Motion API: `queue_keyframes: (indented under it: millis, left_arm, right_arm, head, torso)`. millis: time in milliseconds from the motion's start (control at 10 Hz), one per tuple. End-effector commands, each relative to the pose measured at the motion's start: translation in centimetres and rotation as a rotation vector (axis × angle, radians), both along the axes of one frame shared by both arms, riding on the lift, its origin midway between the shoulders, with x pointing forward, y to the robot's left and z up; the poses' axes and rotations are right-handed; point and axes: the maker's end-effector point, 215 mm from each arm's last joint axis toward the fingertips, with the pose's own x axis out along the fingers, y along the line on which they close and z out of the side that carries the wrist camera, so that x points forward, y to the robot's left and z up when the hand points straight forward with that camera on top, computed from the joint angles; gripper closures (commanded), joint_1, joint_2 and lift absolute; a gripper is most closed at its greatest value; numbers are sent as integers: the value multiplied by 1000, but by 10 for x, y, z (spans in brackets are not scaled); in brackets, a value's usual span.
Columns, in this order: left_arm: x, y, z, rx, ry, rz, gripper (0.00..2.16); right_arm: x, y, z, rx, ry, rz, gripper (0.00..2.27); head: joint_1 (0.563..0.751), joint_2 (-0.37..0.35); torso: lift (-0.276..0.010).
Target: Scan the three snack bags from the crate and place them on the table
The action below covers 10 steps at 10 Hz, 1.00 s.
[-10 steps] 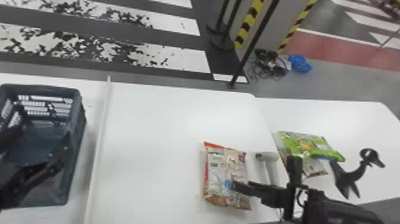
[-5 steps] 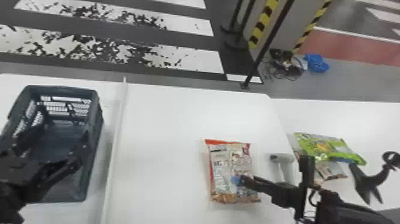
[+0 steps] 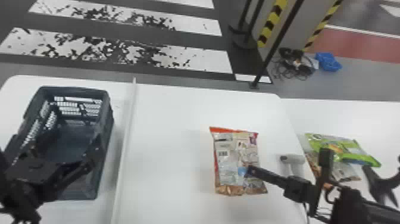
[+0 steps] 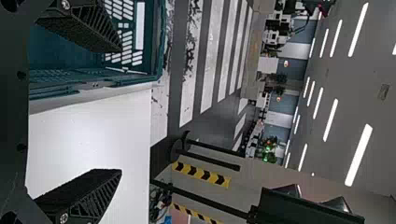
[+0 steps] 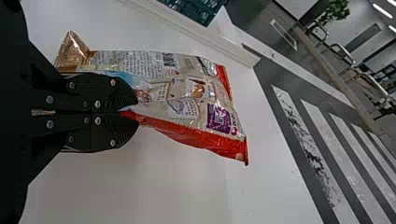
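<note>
Head view: the snack bag has shifted away from the scanner, towards the crate, over the tabletop. The right end effector grips it; the left end effector stands open. With the green bag and another beneath it alongside, probably only this one needs finishing.

Blue bundle, tangled black cables, 2 yellow-black strips, white floor stripes

The left gripper is held with fingers spread wide; the right gripper is pointed leftward, its fingers pressed together.
</note>
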Motion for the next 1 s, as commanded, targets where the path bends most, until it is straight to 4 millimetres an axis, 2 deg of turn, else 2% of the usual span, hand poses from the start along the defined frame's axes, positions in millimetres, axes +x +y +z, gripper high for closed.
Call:
queue_keyframes:
  millis: [0,100,200,400,500,700,800,900]
  left_arm:
    - [0,0,0,0,1,0,80]
    - [0,0,-1,2,4,0,80]
    - [-1,0,-3,11,7,-2,80]
    - [-2,1,-1,17,5,-3,80]
    - [-4,2,-7,22,17,-5,80]
    - [-6,-3,-14,34,28,-15,80]
    - [-7,-5,-17,41,35,-20,80]
    - [-10,-9,-19,46,42,-28,80]
  right_arm:
    - [24,-16,28,27,-88,-75,2219]
    - [45,-30,43,27,-165,-158,2219]
    - [65,-56,52,30,-218,-276,2219]
    - [96,-145,51,20,-269,-602,2219]
    - [102,-186,47,48,-265,-728,2219]
    - [111,-257,59,-38,-354,-934,2223]
    - [110,-287,67,-87,-403,-1008,2223]
    - [115,-308,70,-163,-430,-1055,2219]
  head:
    - [695,-209]
    - [695,-219]
    - [695,-233]
    - [695,-278]
    - [695,-328]
    - [695,-350]
    - [695,-350]
    - [695,-350]
  torso:
    - [-37]
    - [-37]
    - [-37]
    - [-37]
    - [-37]
    - [-37]
    - [-37]
    - [-37]
